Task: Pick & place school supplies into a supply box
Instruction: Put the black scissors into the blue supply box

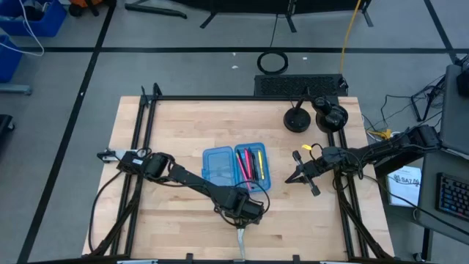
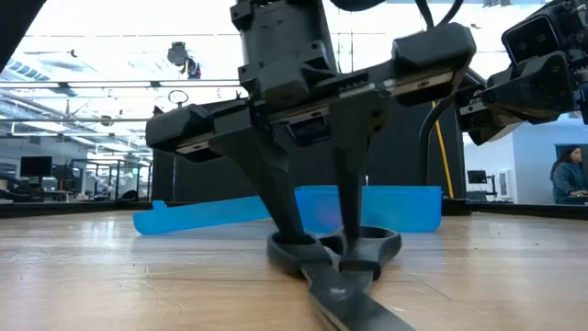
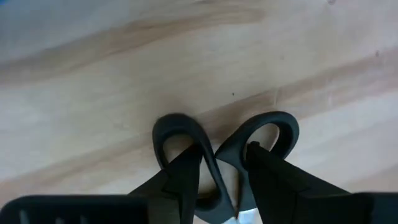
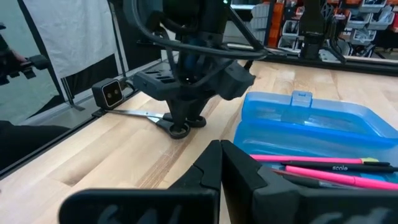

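Note:
The black-handled scissors [image 2: 342, 267] lie flat on the table near its near edge. Their silver blades [image 1: 240, 246] point toward that edge. My left gripper [image 3: 221, 171] stands over the handles, pointing down, with one finger in each handle loop. The translucent blue supply box [image 1: 218, 166] lies open just beyond it. Pink, yellow and dark pens [image 1: 250, 163] rest in the box's right half [image 4: 311, 134]. My right gripper [image 4: 221, 152] is shut and holds nothing. It hovers to the right of the box [image 1: 293, 176]. My left gripper comes at the scissors from above, pointing down. One finger [image 3: 186, 177] stands inside the left handle loop [image 3: 163, 134] and the other inside the right loop [image 3: 283, 124]. The loops' inner rims [image 3: 219, 155] sit between them, not yet pinched. The scissors still lie flat on the table.
Two black round objects [image 1: 297, 119] [image 1: 331, 116] stand at the table's far right. Black frame rails [image 1: 135, 169] run along both sides. A small camera [image 4: 112, 93] sits at the near edge. A person [image 2: 568, 175] shows in the room beyond.

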